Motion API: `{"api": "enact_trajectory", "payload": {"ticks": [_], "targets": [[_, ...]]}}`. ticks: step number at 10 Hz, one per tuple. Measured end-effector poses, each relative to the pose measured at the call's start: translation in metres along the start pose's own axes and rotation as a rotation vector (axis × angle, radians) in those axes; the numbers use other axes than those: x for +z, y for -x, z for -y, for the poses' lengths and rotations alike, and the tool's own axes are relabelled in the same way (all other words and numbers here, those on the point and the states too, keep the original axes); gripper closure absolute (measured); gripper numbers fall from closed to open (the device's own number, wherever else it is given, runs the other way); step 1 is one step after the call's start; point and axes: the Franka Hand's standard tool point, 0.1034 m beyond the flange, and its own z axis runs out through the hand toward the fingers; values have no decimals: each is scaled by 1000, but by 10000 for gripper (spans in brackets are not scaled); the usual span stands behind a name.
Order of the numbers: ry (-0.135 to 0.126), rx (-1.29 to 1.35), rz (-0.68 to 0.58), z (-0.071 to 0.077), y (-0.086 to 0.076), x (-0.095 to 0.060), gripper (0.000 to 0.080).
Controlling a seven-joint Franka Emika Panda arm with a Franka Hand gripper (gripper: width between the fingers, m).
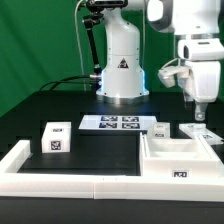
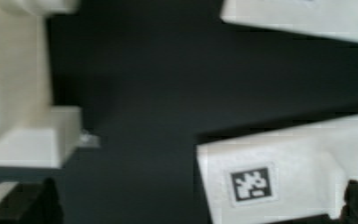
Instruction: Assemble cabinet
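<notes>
The cabinet's white box body (image 1: 178,156) lies at the exterior view's right front, open side up, with a tag on its front wall. A small tagged block (image 1: 55,138) stands at the left. Another small block (image 1: 160,128) and a flat panel (image 1: 206,133) lie behind the box body. My gripper (image 1: 200,113) hangs above the flat panel, clear of it. In the wrist view the gripper (image 2: 190,205) is open and empty, its dark fingertips (image 2: 16,205) far apart. A white tagged part (image 2: 274,170) lies below them, and another white part (image 2: 25,100) lies to one side.
The marker board (image 1: 118,122) lies in front of the robot base (image 1: 122,70). A long low white border rail (image 1: 60,180) runs along the table's front and left. Black table surface (image 1: 100,150) lies between the parts.
</notes>
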Motion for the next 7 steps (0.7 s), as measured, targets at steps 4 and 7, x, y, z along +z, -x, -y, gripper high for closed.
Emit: {"api": "enact_trajectory", "payload": {"ticks": [4, 7], "targets": [[1, 6, 0, -2, 5, 1, 2], [12, -152, -18, 8, -2, 11, 2]]}}
